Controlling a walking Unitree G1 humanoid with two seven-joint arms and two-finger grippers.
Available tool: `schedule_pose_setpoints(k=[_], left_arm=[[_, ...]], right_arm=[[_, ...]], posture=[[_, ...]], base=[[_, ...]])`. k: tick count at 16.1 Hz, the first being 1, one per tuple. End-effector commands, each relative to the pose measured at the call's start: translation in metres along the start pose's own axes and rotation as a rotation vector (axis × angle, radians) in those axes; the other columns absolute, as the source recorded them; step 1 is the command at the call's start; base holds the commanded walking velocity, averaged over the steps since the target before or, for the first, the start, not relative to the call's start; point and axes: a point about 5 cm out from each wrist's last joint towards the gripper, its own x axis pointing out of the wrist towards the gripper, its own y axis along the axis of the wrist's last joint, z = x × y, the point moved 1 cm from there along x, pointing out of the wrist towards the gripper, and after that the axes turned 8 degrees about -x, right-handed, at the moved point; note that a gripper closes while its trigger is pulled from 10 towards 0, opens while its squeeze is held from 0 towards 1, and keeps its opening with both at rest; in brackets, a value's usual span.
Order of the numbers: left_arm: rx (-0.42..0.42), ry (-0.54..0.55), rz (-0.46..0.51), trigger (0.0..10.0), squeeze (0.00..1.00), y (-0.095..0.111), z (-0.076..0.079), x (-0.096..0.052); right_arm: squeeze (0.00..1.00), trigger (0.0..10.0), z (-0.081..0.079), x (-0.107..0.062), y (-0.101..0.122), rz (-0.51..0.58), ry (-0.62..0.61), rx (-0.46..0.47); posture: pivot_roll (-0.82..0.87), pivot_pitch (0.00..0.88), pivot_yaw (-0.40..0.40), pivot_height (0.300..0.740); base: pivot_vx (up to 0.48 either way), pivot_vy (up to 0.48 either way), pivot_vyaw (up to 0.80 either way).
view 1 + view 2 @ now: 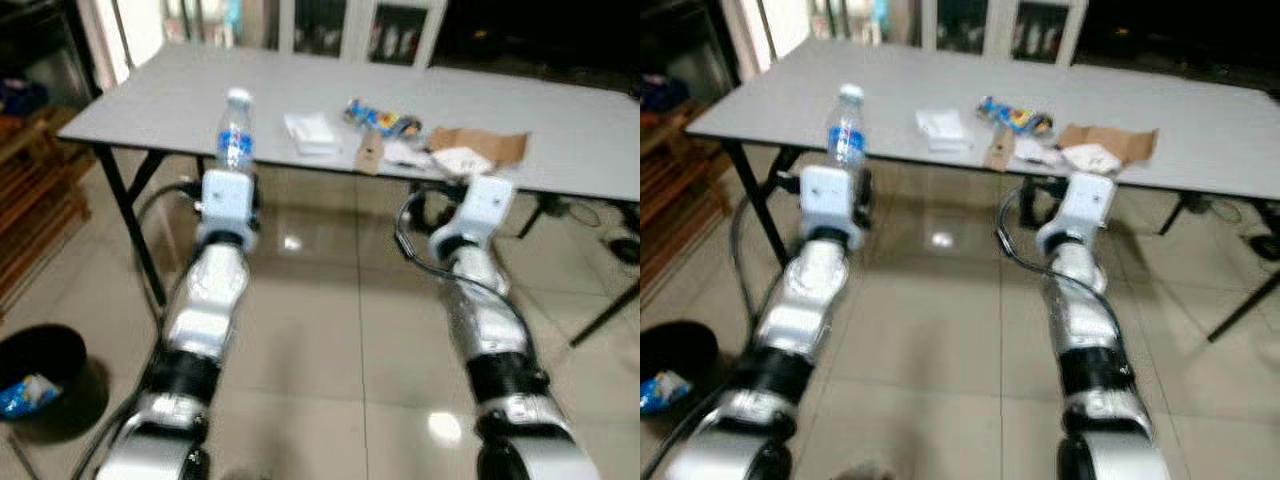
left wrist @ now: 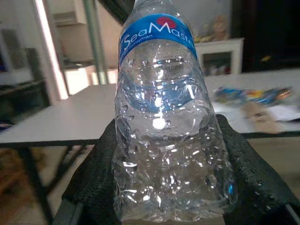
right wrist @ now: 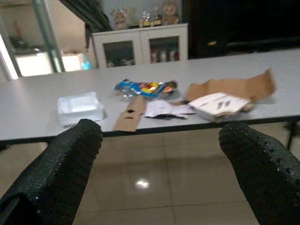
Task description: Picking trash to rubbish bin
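Ahead of me in the left eye view, a long grey bench runs across the room, and both silver arms reach toward its near edge. My left gripper holds a clear water bottle upright, just short of the near edge toward the bench's left end; its blue label and white cap rise above the wrist. Along the near edge lie a white folded packet, a colourful snack wrapper, a strip of brown cardboard, some crumpled white paper and a larger torn piece of brown cardboard. My right gripper sits just short of that edge, higher than the litter. Down on the tiled floor at far left stands a black rubbish bin with a blue wrapper inside.

From the right eye view I get the same layout, with the bin at the lower left border.

Through the left wrist view, both black fingers clamp the bottle's lower body from either side.

Over on the right wrist view, the two fingers stand wide apart with nothing between them, pointed at the litter on the near edge.
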Motion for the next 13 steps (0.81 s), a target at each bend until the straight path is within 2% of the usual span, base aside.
schedule_pose_setpoints(k=[1, 13], left_arm=[[-0.009, 0.024, -0.015, 10.0, 0.0, -0.003, -0.01, -0.001], [-0.045, 0.032, -0.023, 10.0, 0.0, -0.006, -0.011, -0.003]], right_arm=[[0.0, 10.0, -0.008, 0.0, 0.0, -0.011, 0.026, -0.011], [0.0, 10.0, -0.015, -0.004, -0.012, -0.062, 0.088, -0.031]], posture=[[0.03, 0.028, -0.089, 0.74], [0.03, 0.034, -0.094, 0.74]], base=[[0.0, 0.0, 0.8], [0.0, 0.0, 0.8]])
